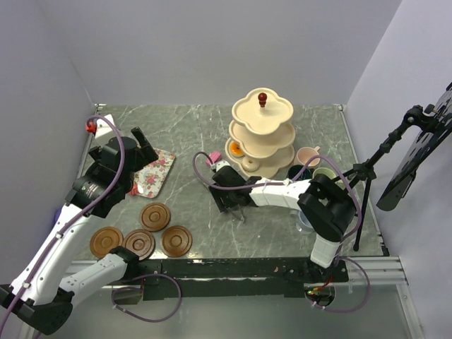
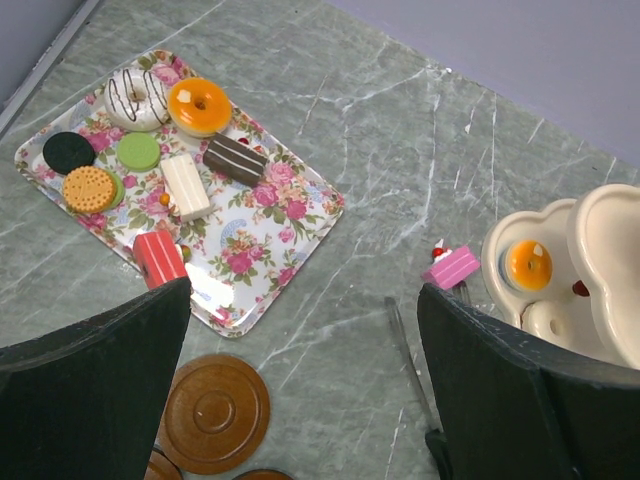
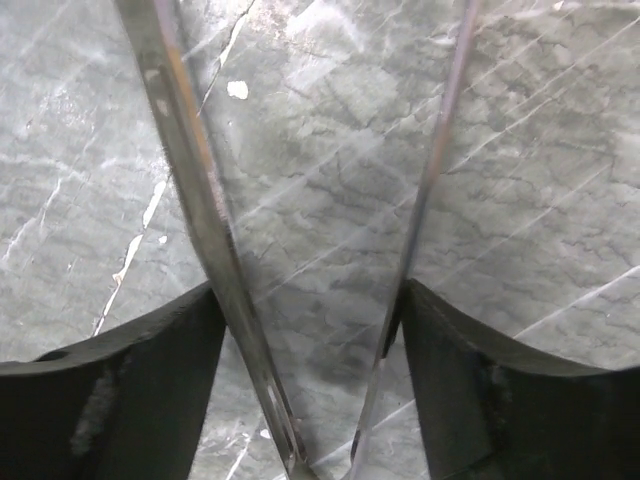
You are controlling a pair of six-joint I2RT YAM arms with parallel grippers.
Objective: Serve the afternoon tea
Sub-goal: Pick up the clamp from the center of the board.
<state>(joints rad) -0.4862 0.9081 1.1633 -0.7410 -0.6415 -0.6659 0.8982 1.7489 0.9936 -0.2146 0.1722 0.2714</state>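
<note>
Tabletop (image 1: 191, 127); right jaws closing around tongs (image 3: 200, 200); left jaws wide, empty.

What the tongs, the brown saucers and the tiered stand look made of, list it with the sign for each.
Tongs: metal, probably steel; thin grey strips with a dull sheen.
Saucers: wood or wood-look plastic; brown, satin, with concentric rings.
Stand: cream, smooth, evenly coloured; ceramic or plastic, the look leaves it open.
</note>
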